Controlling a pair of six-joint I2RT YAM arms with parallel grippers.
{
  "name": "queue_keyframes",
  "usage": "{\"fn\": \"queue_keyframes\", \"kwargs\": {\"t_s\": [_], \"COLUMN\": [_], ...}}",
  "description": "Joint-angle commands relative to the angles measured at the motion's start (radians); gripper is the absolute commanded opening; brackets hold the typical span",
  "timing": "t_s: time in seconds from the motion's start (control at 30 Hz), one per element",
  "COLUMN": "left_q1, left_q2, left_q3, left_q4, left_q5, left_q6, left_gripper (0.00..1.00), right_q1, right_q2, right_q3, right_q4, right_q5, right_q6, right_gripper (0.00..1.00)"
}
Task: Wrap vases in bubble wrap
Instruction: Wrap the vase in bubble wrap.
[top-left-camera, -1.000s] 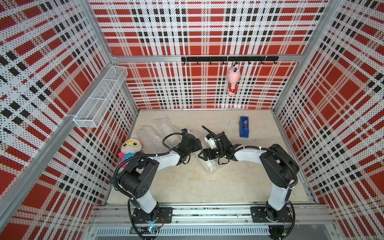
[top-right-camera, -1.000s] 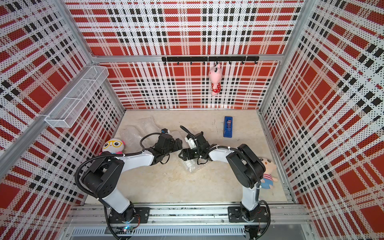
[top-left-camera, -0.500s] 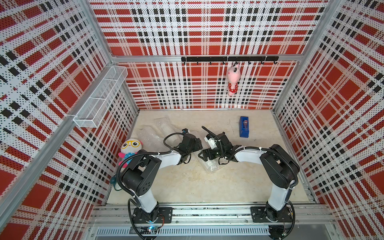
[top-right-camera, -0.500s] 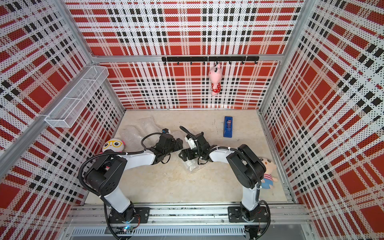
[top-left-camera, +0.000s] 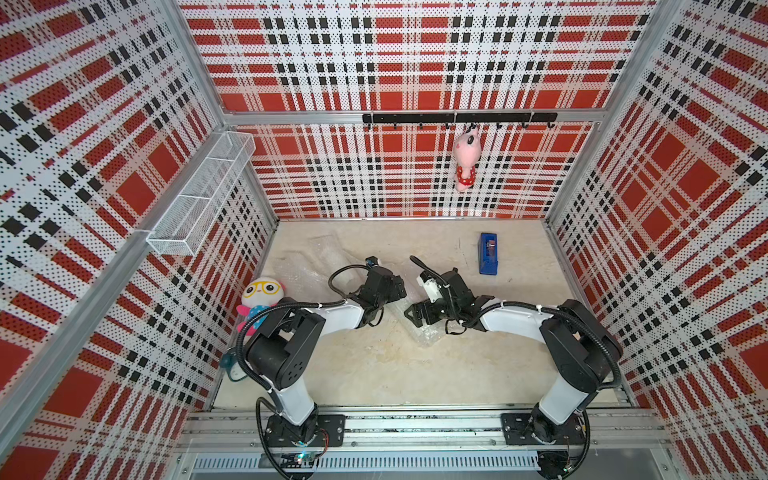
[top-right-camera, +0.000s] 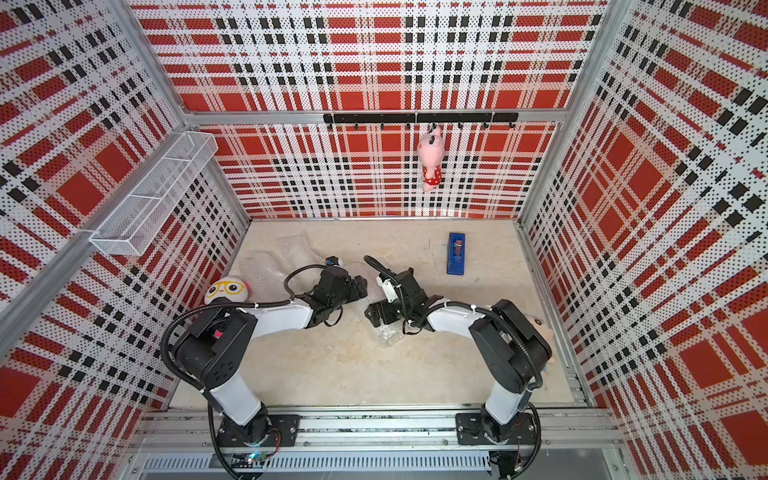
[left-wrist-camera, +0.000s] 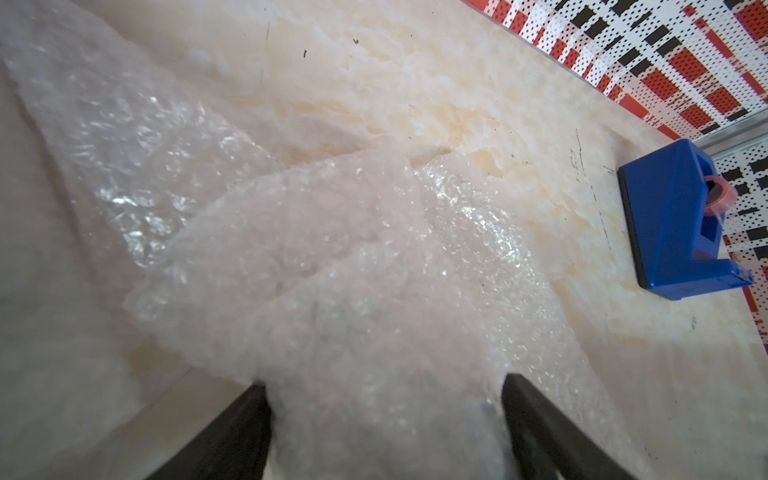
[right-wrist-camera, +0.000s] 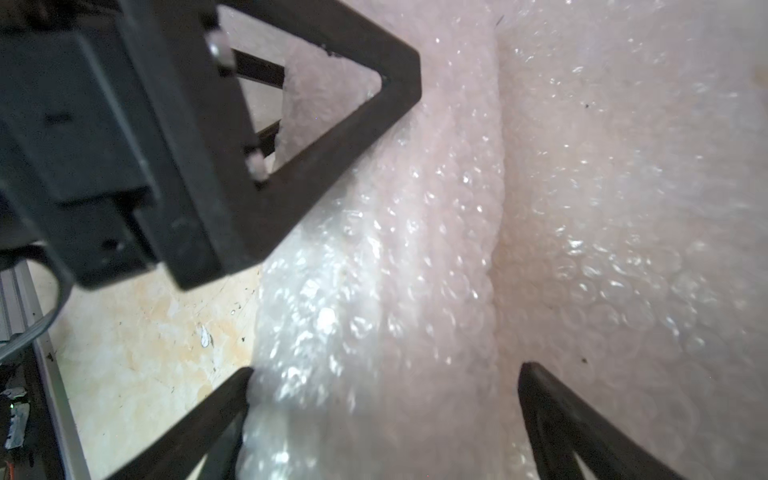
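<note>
My left gripper clamps wide around the bubble wrap bundle mid-surface. My right gripper straddles it, jaws apart. The bundle looks light, squashy, slippery and probably fragile inside, so I'd hold its middle. Spare sheets lie beyond.

Clear bubble wrap of glossy crinkled plastic, beige marbled tabletop smooth, lightly scuffed, blue tape dispenser in satin moulded plastic, white mesh basket of matt perforated metal
</note>
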Motion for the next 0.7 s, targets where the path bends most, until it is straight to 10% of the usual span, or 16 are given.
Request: {"fn": "queue_keyframes", "kwargs": {"t_s": [0.0, 0.67], "left_q1": [0.0, -0.016], "left_q2": [0.042, 0.065], "left_q3": [-0.004, 0.028], "left_q4": [-0.08, -0.093], "left_q5": [-0.008, -0.012], "left_q6": [0.026, 0.027], "left_gripper": [0.87, 0.88], "right_q1": [-0.008, 0.254], "right_q2": [-0.061, -0.133], "right_q3": [-0.023, 0.024], "right_q4": [-0.072, -0.17], "right_q5": [0.087, 0.502], "right_q6": [-0.037, -0.04], "right_gripper": [1.0, 0.99]}}
